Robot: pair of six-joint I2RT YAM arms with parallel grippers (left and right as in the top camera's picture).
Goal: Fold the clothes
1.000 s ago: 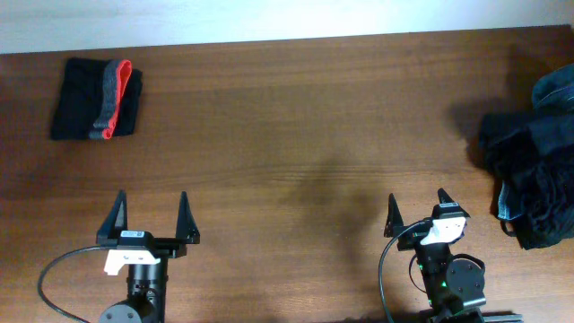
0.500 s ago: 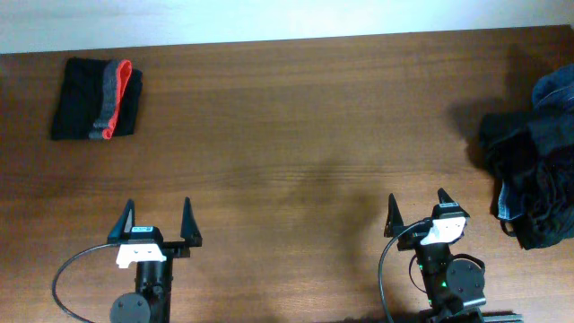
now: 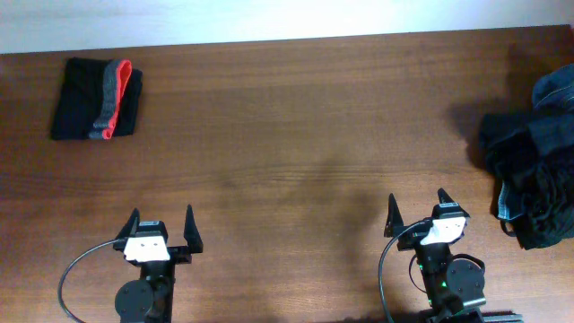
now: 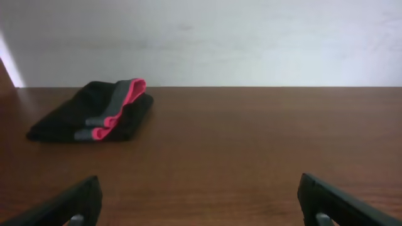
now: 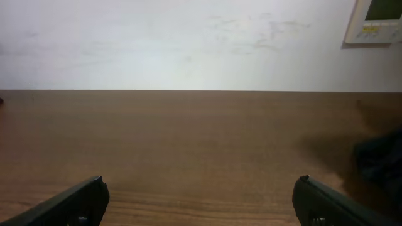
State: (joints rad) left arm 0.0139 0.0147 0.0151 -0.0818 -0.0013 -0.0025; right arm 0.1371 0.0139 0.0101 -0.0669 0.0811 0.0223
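Note:
The clothes (image 3: 97, 99) lie folded into a small black bundle at the table's far left, a grey band and red edge showing on top; the left wrist view shows the same clothes (image 4: 94, 119) far ahead on the left. My left gripper (image 3: 162, 222) stands open near the front edge, well short of the bundle, nothing between its fingers. Open and empty too, my right gripper (image 3: 417, 207) sits at the front right. In the wrist views the left gripper (image 4: 198, 188) and right gripper (image 5: 201, 187) show only bare wood between their tips.
A heap of dark and blue denim garments (image 3: 534, 166) lies at the table's right edge, close to the right arm; its dark edge (image 5: 380, 160) shows in the right wrist view. A white wall runs behind the table (image 3: 296, 135).
My left gripper has drawn back toward the front edge and shifted slightly right, still open. The right arm and the folded bundle have not moved.

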